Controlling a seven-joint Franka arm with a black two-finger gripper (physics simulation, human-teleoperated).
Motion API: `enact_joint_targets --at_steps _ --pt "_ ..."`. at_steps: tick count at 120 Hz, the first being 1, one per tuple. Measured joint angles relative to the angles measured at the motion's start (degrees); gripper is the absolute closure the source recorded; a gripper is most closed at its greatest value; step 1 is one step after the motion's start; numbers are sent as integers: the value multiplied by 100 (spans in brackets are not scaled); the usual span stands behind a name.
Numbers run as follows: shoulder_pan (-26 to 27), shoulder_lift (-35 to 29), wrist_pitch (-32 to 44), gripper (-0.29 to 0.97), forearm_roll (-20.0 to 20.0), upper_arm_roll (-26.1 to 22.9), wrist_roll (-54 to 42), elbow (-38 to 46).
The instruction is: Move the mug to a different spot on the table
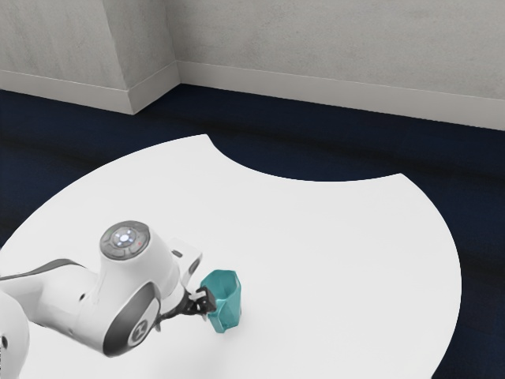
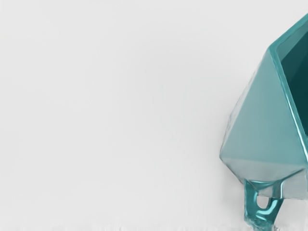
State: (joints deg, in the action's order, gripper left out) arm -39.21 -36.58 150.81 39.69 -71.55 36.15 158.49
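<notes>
A teal faceted mug (image 1: 223, 302) stands near the table's middle, leaning slightly, with its opening upward. My gripper (image 1: 202, 302) is low over the table right beside it, on the exterior view's left of the mug, and one black finger (image 1: 207, 298) reaches the mug's side. The fingers look open, with nothing between them. In the wrist view the mug (image 2: 262, 130) is off to one side of my hand, its small handle (image 2: 260, 207) on the side nearest my hand.
The white round table (image 1: 316, 253) has a curved cut-out at its far side, with dark blue carpet (image 1: 331, 134) around it. There is free table surface to the exterior view's right and behind the mug. My arm (image 1: 118, 292) covers the front left part.
</notes>
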Motion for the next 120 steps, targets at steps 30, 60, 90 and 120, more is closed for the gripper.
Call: enact_joint_targets --at_steps 30,60,90,120 --pt "-34 -7 -245 0 724 -293 -627 -50" --pt "-98 45 -292 0 823 -700 -1129 -393" --pt "-1201 247 -249 0 711 -1422 -1809 -1048" --pt "-1700 256 -249 0 723 -1621 -2304 -1127"
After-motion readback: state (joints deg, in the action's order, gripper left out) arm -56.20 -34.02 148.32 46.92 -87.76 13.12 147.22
